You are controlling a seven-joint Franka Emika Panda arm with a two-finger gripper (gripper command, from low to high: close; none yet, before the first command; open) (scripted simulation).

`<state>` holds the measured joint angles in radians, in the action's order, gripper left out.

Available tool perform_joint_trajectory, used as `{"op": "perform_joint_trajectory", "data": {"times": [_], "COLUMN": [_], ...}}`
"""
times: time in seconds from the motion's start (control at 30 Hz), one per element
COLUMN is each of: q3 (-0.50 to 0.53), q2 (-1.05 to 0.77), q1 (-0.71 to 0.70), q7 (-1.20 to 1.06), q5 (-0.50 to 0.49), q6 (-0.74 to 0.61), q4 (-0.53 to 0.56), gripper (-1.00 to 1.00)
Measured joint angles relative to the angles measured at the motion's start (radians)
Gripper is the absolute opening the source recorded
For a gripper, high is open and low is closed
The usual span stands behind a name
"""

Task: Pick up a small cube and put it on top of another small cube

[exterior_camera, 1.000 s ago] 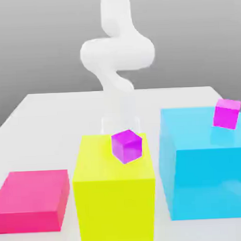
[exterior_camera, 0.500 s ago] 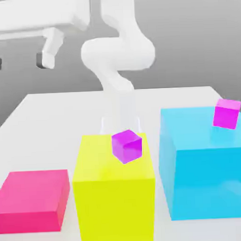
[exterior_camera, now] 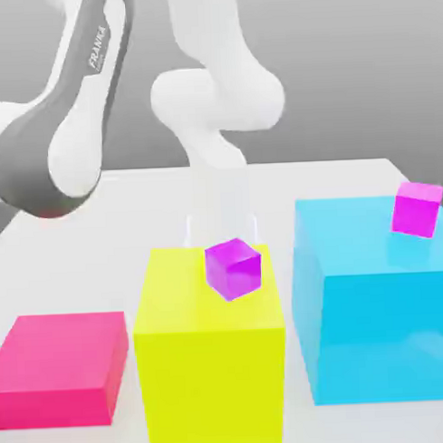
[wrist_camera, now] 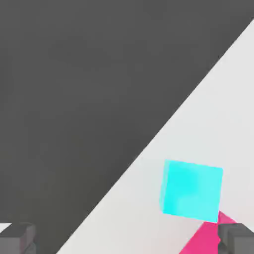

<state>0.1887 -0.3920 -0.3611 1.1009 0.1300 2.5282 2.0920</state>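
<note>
White surface (exterior_camera: 125, 211) against a plain grey room backdrop. Purple cube (exterior_camera: 233, 268) sits on the yellow block (exterior_camera: 211, 352); magenta cube (exterior_camera: 417, 208) on the cyan block (exterior_camera: 374, 300), right. Hand (wrist_camera: 127, 238) wide open, empty.

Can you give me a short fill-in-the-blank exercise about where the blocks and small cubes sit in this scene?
1. The purple cube rests on top of the ______ block.
2. The magenta cube sits on the ______ block.
3. The low block at the exterior view's left, on the table, is ______.

Missing words: yellow; blue; pink
</note>
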Motion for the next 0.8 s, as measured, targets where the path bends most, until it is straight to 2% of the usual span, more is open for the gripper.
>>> {"op": "perform_joint_trajectory", "data": {"times": [0.17,0.2,0.4,0.53,0.8], "q3": [-0.02,-0.028,-0.032,-0.008,-0.066], "q2": [-0.183,-0.214,-0.23,-0.135,-0.063], "q1": [-0.051,-0.058,-0.061,-0.043,0.102], "q7": [-0.009,-0.014,-0.018,0.0,0.005], "q5": [0.053,0.061,0.067,0.043,-0.039], "q6": [0.089,0.113,0.125,0.051,0.003], "q4": [-0.038,-0.045,-0.048,-0.026,-0.011], "gripper": [0.0,-1.0,-1.0,-1.0,-1.0]}}
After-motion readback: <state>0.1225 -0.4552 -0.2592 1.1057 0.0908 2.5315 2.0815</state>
